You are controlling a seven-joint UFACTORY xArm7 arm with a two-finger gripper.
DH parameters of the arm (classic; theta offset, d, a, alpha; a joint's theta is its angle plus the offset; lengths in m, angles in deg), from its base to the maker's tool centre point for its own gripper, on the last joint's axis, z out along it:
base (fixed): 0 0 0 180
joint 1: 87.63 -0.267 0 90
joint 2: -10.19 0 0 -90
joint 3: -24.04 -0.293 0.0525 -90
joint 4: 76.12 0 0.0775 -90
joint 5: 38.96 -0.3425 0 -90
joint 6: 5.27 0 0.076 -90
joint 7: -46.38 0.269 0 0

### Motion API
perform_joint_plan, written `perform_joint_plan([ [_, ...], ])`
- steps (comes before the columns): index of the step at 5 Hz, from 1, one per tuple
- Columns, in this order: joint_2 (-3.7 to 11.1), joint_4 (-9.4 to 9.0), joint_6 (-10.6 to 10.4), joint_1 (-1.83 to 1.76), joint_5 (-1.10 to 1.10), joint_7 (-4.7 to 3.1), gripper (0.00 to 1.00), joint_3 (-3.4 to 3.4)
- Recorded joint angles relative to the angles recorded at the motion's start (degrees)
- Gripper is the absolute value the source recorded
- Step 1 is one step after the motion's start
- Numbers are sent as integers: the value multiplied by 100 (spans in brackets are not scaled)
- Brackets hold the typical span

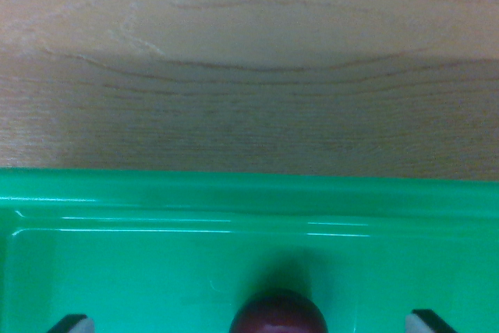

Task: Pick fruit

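One dark red fruit (278,313) shows at the bottom edge of the wrist view, only its rounded top visible, with a faint highlight on its skin. It sits inside a bright green tray (156,271), on the tray's flat floor, a little to the wrist view's right of centre. A soft shadow lies on the tray floor just above the fruit.

Two dark fingertips with pale inner faces peek in at the bottom corners of the picture, one at the wrist view's left (72,323) and one at the wrist view's right (429,321). They belong to the end effector (250,322), which stands spread wide, the fruit lying between the two tips and well apart from both. Nothing is held; neither tip touches the fruit. The fruit is nearer the tip at the wrist view's right than the other one.

The tray's raised rim runs straight across the picture as a broad green band, with thin bright reflections along its inner step. Beyond the rim, the upper half of the view is the wooden bench (249,60), light brown with curved grain lines. A shadow darkens the band of wood nearest the tray, while the far strip is paler.
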Motion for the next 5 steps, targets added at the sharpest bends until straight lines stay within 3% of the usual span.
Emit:
perform_joint_plan([
  [1, 131, -167, -260, 16, 12, -17, 0, 10],
  [2, 131, -167, -260, 16, 12, -17, 0, 10],
  [3, 256, -325, -507, 31, 23, -32, 0, 19],
  [4, 256, -325, -507, 31, 23, -32, 0, 19],
  [5, 369, -468, -730, 45, 33, -47, 0, 28],
])
